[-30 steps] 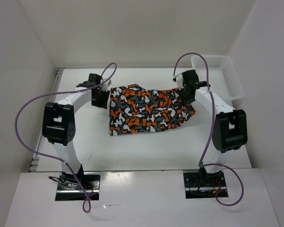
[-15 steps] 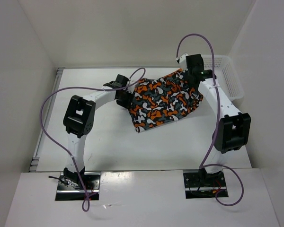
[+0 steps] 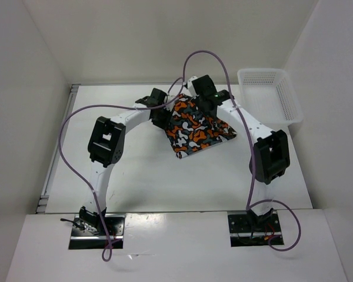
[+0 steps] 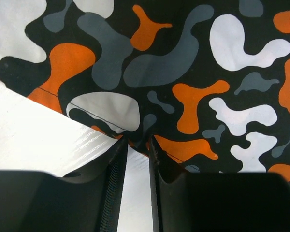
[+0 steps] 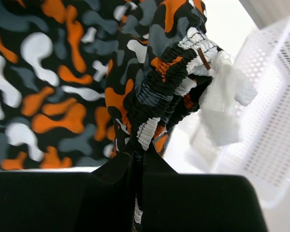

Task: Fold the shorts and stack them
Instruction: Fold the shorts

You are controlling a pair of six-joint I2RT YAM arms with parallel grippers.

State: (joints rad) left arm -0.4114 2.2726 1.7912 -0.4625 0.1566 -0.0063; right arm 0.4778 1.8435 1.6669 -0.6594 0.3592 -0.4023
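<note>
Both nearly closed: left claw (image 4: 137, 145) pinching shorts (image 3: 194, 128) hem, right claw (image 5: 137, 155) waistband.

The shorts (image 3: 197, 128), soft cloth with orange, black, white and grey blotches, sit slanted at the far middle of my table (image 3: 135, 176), the far edge raised, the elastic waistband (image 5: 154, 92) bunched together.
</note>
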